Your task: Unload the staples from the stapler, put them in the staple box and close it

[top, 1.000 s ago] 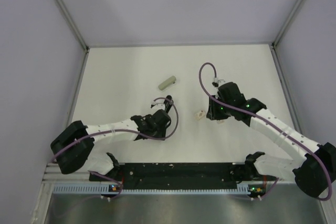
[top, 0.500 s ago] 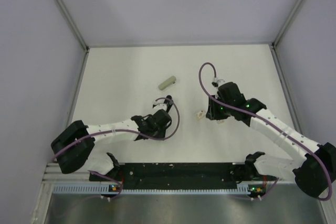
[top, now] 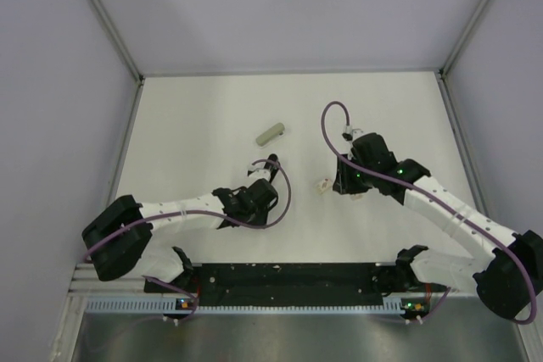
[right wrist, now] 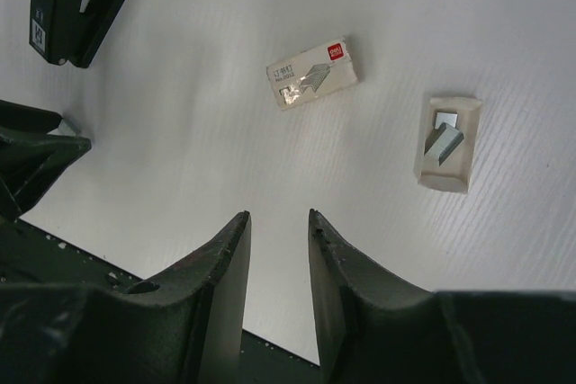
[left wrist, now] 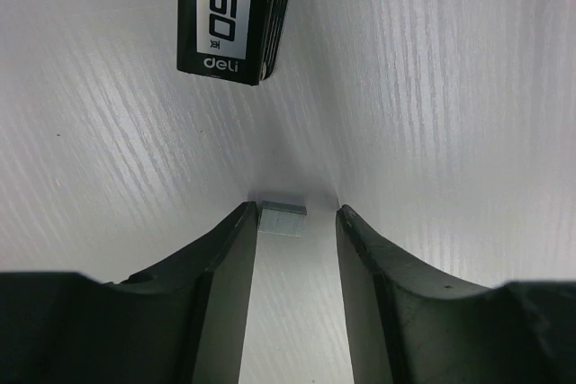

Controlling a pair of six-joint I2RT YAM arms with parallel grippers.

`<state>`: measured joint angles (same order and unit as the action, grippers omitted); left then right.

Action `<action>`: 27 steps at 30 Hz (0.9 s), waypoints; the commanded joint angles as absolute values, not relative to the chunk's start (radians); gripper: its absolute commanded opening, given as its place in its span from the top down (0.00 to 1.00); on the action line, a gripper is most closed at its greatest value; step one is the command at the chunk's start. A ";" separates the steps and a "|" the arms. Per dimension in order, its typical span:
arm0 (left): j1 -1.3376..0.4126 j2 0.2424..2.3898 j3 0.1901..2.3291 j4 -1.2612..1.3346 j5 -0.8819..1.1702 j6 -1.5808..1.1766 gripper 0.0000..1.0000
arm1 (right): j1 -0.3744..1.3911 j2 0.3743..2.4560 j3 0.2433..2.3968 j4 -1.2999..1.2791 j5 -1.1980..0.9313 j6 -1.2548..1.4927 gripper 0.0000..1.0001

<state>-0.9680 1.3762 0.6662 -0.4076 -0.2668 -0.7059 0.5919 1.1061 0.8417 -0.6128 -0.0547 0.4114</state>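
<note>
Overhead view of a white table [top: 195,108] with my two arms reaching in from 6 o'clock. My left gripper [left wrist: 295,213] sits low over the table near its centre, its fingers partly open and clamped on nothing. My right gripper [right wrist: 274,218] hovers right of centre, its fingers only a narrow gap apart and empty.

The black stapler [left wrist: 236,15] lies on the table at 11 o'clock from my left gripper, close ahead of the fingertips but apart from them. A pale olive bar [top: 271,134] lies at 12 o'clock from the stapler, only a small gap away.

From my right wrist, a small beige staple box [right wrist: 315,74] lies at 12 o'clock and an open beige tray [right wrist: 445,143] holding staples lies at 2 o'clock.

A short silver strip of staples [left wrist: 282,219] rests on the table between my left fingertips, against one finger and clear of the other.
</note>
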 commanded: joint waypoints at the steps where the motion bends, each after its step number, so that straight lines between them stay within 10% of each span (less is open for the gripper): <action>1: -0.976 1.364 0.664 -0.465 -0.287 -0.716 0.56 | 0.603 1.089 0.836 -0.577 -0.057 0.408 0.67; 27: -1.011 1.310 0.750 -0.508 -0.262 -0.677 0.90 | 0.603 1.092 0.850 -0.575 -0.086 0.408 0.67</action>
